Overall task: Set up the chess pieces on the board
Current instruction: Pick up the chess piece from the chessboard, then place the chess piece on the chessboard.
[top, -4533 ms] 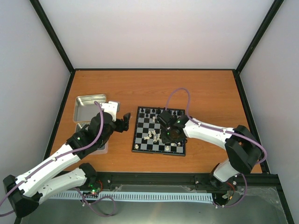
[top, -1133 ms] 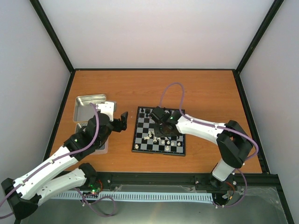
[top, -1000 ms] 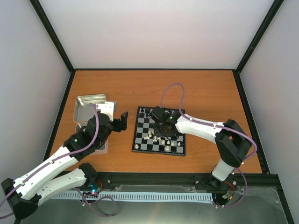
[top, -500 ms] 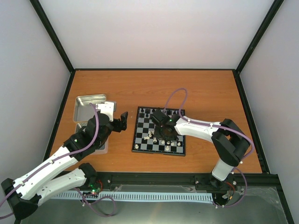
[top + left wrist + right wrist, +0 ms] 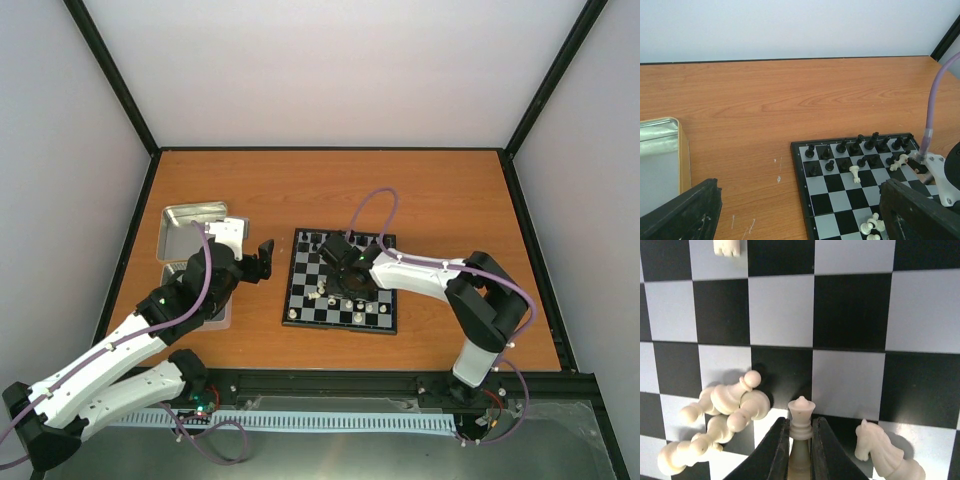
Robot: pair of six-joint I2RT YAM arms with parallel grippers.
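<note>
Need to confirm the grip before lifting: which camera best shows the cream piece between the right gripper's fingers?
Right wrist: the cream piece sits clamped between the right gripper's fingers, seen close. Top external hides it under that gripper; in the left wrist view it is too small to pick out.

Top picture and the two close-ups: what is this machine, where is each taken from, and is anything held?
Two white robot arms are bolted at the near edge of a brown wooden table. The top picture looks down from above and behind: the left arm reaches near a shiny metal tray, the right arm over a small black-and-grey chessboard. The other two come from wrist cameras. The left one shows its jaws wide apart, empty, and small black chess pieces along the board's far edge. The right one shows its jaws closed on one cream-white chess piece, beside toppled cream-white pieces.
</note>
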